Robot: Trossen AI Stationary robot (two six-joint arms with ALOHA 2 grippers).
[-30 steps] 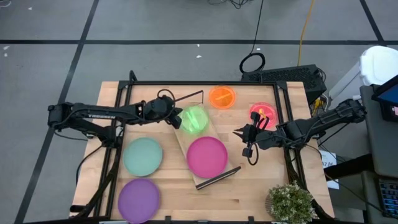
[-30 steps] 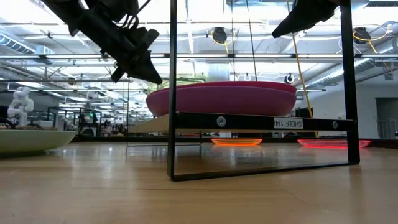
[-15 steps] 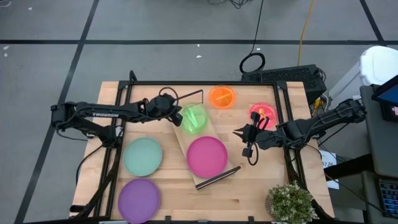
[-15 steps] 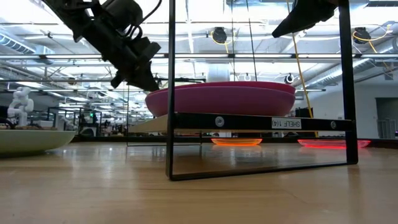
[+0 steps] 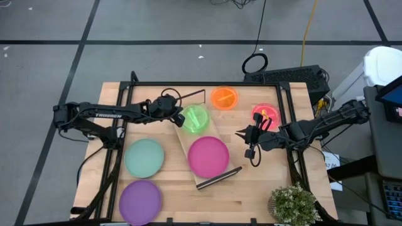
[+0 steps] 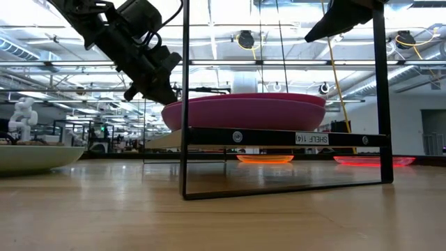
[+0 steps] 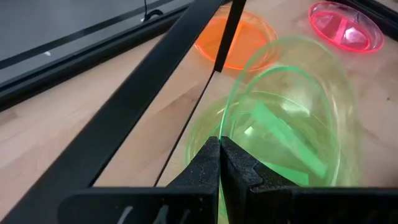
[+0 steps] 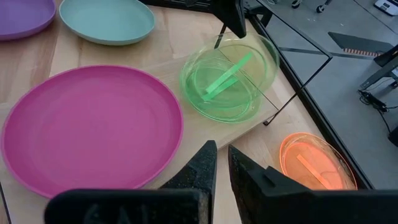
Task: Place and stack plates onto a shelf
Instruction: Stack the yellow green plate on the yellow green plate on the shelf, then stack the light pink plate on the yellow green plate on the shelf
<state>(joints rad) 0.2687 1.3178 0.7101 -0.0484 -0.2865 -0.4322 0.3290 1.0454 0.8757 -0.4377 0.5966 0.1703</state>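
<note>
End effector [image 7: 220, 163] of left arm pinches green plate [image 7: 292, 118] rim.

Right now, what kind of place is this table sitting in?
Probably a robotics lab or workshop: two robot arms work at a wooden table, exposed ceiling lights and pipes hang overhead, and a small white robot figure stands behind.

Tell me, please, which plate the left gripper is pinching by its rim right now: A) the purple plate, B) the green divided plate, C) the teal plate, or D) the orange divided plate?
B: the left gripper is shut on the rim of the green divided plate, which sits on the shelf beside the magenta plate.
</note>
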